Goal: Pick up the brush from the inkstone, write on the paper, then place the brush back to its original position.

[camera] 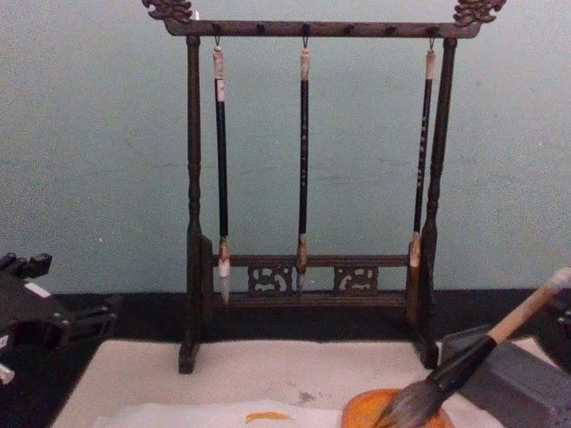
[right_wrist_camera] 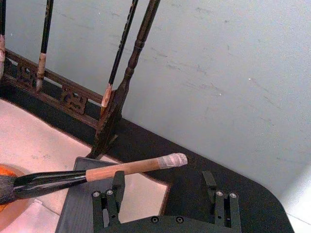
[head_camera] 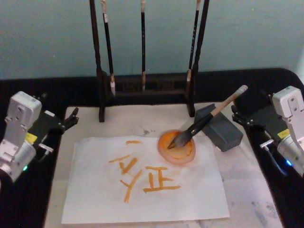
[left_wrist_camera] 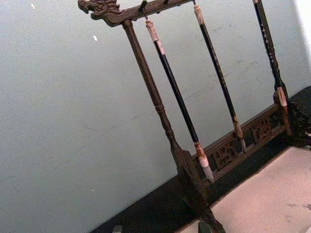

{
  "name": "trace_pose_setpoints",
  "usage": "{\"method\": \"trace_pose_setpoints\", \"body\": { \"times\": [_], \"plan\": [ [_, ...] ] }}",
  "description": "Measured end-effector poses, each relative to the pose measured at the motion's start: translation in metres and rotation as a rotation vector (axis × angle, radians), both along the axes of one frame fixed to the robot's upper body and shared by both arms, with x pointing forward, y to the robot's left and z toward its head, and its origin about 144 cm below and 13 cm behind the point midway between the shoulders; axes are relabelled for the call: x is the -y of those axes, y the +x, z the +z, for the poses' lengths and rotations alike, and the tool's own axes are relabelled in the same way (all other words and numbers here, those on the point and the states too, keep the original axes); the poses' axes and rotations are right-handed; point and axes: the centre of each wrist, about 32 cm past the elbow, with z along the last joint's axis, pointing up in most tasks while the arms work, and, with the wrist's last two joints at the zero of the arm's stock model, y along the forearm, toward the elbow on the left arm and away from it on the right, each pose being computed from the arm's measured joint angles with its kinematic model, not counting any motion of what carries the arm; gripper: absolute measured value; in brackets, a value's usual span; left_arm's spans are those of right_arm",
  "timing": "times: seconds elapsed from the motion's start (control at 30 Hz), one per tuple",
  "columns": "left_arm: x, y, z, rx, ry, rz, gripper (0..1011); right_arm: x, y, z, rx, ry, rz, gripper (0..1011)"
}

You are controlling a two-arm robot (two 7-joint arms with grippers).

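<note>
The brush [head_camera: 208,118] lies at a slant, its bristles in the orange dish [head_camera: 185,160] and its handle propped on the grey block [head_camera: 224,135], pale end pointing toward the right claw [head_camera: 236,117]. The tuft's tip is hard to separate from the orange in the dish. The dish overlaps the far right corner of the paper [head_camera: 142,199], which carries several orange strokes and lies on the beige mat [head_camera: 128,121]. Behind stands the brush rack [head_camera: 142,91] with three thin black brushes, its top cut off in the head view. The right claw hangs above the black worktop [head_camera: 47,90] beside the block, wide and empty. The left claw [head_camera: 72,118] sits off the mat's left edge, well apart from the paper; it is wide open.
</note>
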Motion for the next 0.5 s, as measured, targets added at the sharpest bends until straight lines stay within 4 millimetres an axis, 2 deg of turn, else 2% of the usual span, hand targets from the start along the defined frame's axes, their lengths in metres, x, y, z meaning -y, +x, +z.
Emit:
{"method": "trace_pose_setpoints", "body": {
  "times": [0.5],
  "plan": [
    [0.0,0.0,0.0,0.0,0.0,0.0,1010,0.0,0.0,0.0,0.0,0.0,0.0,1000]
  ]
}}
